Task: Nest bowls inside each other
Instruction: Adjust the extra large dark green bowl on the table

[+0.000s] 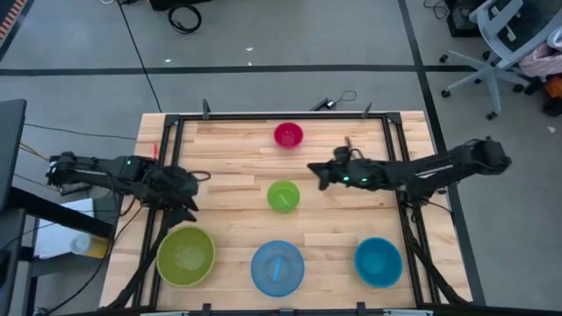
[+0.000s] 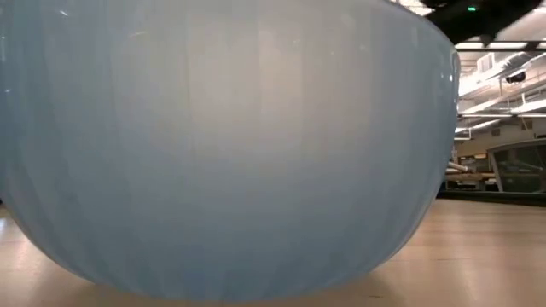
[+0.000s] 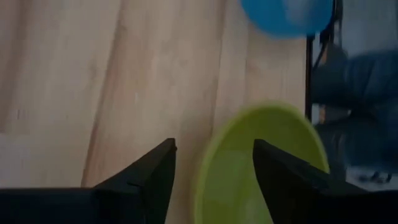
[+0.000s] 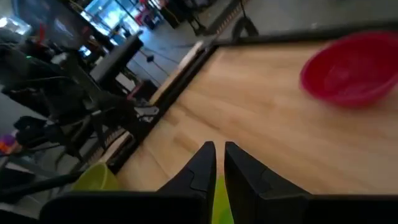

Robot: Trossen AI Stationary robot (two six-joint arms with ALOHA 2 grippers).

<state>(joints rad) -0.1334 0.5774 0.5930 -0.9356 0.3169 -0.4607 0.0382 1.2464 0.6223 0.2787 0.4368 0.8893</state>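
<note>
The light blue bowl [image 2: 222,145] blocks nearly the whole low view. Left gripper [image 3: 214,163] spread above the yellow-green bowl [image 1: 185,255]; right gripper [image 4: 220,160] pressed together.

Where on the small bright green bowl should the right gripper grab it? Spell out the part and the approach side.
Grip the rim of the small bright green bowl, probably the edge facing the right gripper, coming down from above with one finger inside and one outside. The bowl sits upright and open, apart from the others, so its thin wall is the only part narrow jaws can pinch.
</note>
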